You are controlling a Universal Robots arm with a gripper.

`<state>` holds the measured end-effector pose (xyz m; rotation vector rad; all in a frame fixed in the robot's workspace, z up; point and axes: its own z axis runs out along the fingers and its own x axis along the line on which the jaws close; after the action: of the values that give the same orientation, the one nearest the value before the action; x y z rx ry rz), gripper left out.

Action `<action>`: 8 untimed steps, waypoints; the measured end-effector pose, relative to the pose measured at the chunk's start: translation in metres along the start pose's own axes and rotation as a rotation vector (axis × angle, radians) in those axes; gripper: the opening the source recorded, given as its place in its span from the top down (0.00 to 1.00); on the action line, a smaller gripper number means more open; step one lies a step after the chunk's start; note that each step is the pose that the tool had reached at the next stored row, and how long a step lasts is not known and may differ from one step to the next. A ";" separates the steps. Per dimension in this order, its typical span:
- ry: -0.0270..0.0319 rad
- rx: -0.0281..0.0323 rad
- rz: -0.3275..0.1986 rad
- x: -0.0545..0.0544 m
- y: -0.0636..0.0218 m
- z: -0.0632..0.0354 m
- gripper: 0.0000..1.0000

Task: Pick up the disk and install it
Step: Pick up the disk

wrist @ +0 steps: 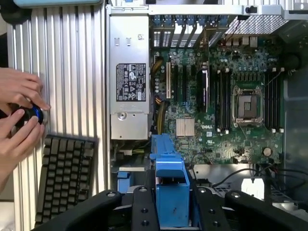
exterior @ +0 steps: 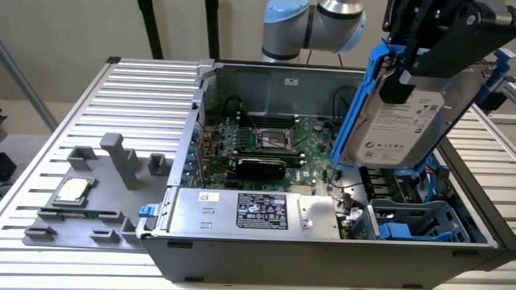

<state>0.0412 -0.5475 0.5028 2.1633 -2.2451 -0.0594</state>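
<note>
Black pincer [exterior: 403,78] is clenched on the disk [exterior: 403,127], a flat rectangular silver-grey metal hard drive with a white printed label and blue plastic rails. The disk is held in the air, tilted with its label facing out, over the exterior view's right side of the open grey metal computer case [exterior: 322,254] and clear of the case floor. Below it sits the blue plastic drive cage [exterior: 419,223] in the case's near corner. The wrist view shows the pincer [wrist: 171,204] fingers on either side of the disk's [wrist: 166,149] blue rail, seen edge-on.

Inside the case are the green motherboard [exterior: 266,130] with its empty square processor socket [exterior: 274,140], and the large silver power-supply box with a black label [exterior: 258,211] along the near wall. The case lies on its side on the ribbed aluminium counter [exterior: 153,90].

At the exterior view's left, a grey plastic fixture tray [exterior: 81,223] sits on the counter, with a small square silver chip [exterior: 72,190] resting in it, well apart from the pincer.

The pale blue and grey robot arm joint [exterior: 315,24] is behind the case.

In the wrist view, a black keyboard [wrist: 65,178] lies on the counter beside the case. One hand [wrist: 19,89] and another hand [wrist: 17,139] hold a small round black-and-blue object [wrist: 34,115] – I can't tell what it is.
</note>
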 end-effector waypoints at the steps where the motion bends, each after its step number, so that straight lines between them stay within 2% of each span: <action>1: 0.0000 0.0000 0.000 0.003 -0.0025 0.0000 1.00; 8: 0.0001 0.0001 0.000 0.021 -0.0252 0.0007 1.00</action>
<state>0.0655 -0.5694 0.5008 2.1633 -2.2451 -0.0593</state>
